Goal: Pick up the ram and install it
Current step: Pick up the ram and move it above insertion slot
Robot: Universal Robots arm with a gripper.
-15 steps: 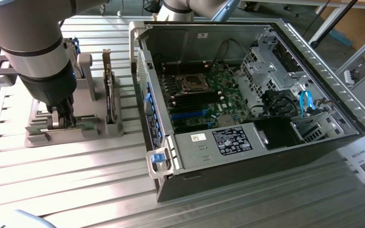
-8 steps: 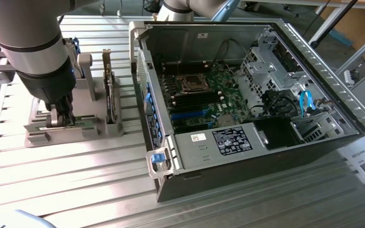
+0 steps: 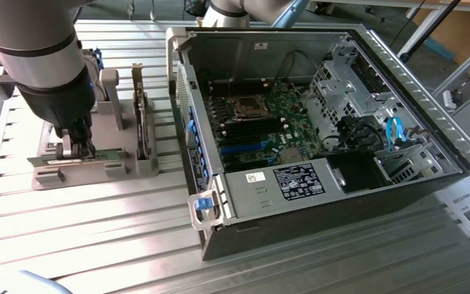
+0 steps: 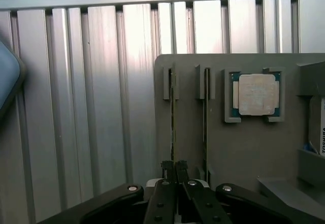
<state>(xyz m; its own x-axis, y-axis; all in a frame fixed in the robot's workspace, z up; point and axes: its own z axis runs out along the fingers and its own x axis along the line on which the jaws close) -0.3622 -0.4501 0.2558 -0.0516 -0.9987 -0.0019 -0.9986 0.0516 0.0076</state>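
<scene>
Slatted aluminium table [image 3: 96,245] is carrying everything. At the exterior view's left the gripper [image 3: 78,146] is reaching down over a grey holder [image 3: 55,177], its jaws pinching almost together on the top edge of the ram [image 4: 172,112]. The ram is being held on edge just above its slot, just beside a second thin board [image 4: 205,112] and near the processor [image 4: 256,94]. Pick-up looks to be the step in hand. Rightward, the open computer case [image 3: 431,86] is lying well apart; lifting has called for a straight pull clear of the slot
</scene>
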